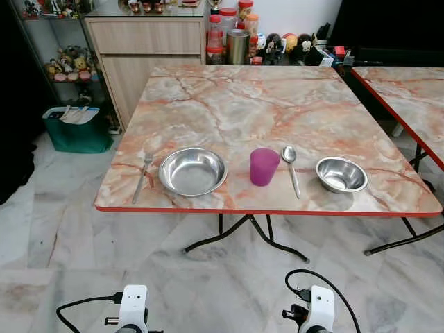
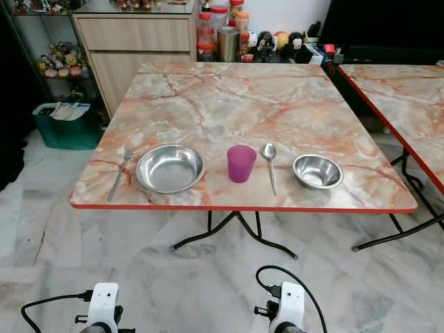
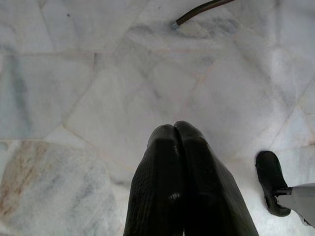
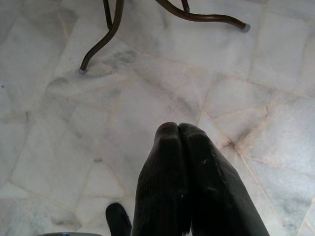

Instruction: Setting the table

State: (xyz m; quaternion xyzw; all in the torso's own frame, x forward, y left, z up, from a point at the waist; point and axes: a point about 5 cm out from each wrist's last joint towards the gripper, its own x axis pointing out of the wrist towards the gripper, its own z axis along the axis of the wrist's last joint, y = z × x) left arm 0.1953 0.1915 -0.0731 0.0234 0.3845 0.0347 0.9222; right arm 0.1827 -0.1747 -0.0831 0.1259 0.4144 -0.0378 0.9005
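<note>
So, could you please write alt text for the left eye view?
A marble-patterned table holds, in a row along its near edge, a fork, large steel bowl, purple cup, spoon and small steel bowl.

Marble table (image 1: pixel 277 104) ahead. Along its near edge in a row: fork (image 1: pixel 143 176) at 9 o'clock of the big bowl (image 1: pixel 193 171), just beside it; purple cup (image 1: pixel 263 166) at the bowl's 3 o'clock; spoon (image 1: pixel 291 168) just past the cup; small bowl (image 1: pixel 340 174) at the row's 3 o'clock end. Second table (image 1: pixel 409 90) at 2 o'clock. Green bin (image 1: pixel 76 130) on floor at 10 o'clock. Cabinet (image 1: pixel 142 52) at 11 o'clock.
</note>
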